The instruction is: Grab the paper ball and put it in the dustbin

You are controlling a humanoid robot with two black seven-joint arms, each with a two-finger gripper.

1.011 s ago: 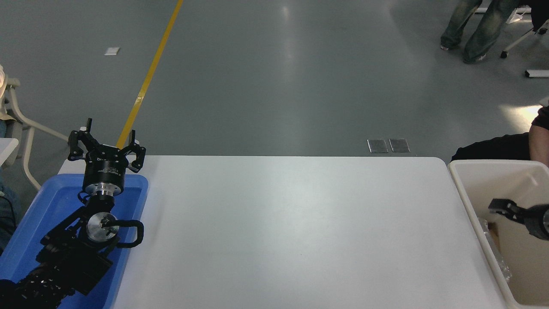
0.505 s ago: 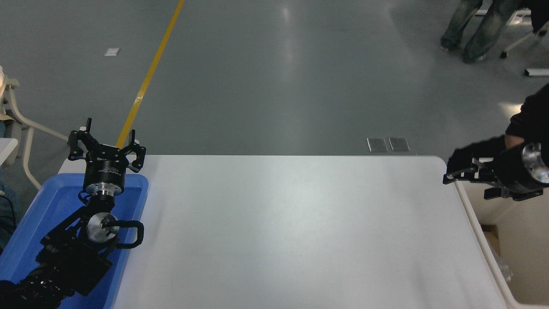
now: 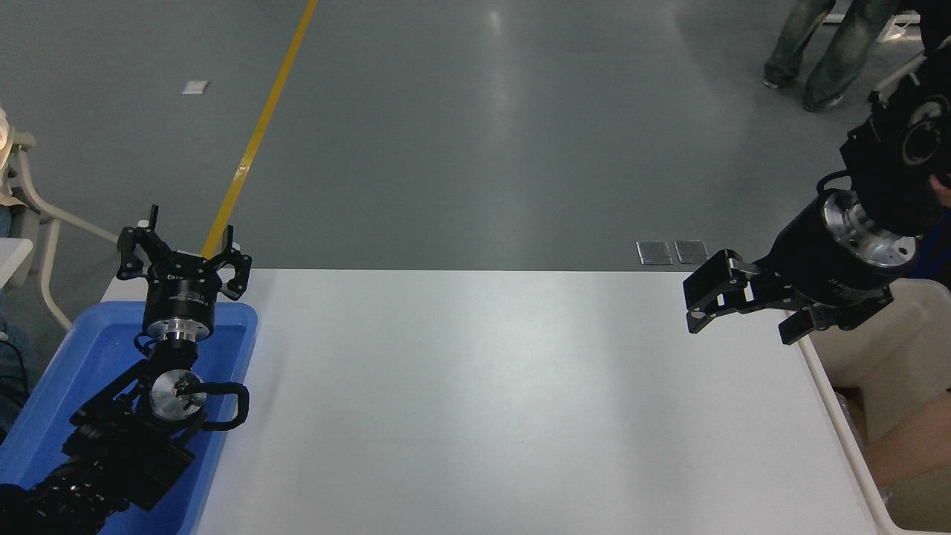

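Two black arms work at one white table [image 3: 490, 401]. The left gripper [image 3: 182, 256] sits parked over the single blue tray [image 3: 67, 371] at the table's near-left corner, its fingers spread wide and empty. The right gripper [image 3: 702, 301] hangs above the far-right corner, fingers parted with nothing between them. One cream dustbin [image 3: 839, 416] stands off the right edge, cut off by the frame. A bare forearm [image 3: 910, 449] reaches into it. The paper ball is nowhere to be made out.

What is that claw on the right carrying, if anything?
Nothing. The right claw hangs open and empty over the table's right end, beside the dustbin. The left claw, parked over the blue tray, is also open and empty.
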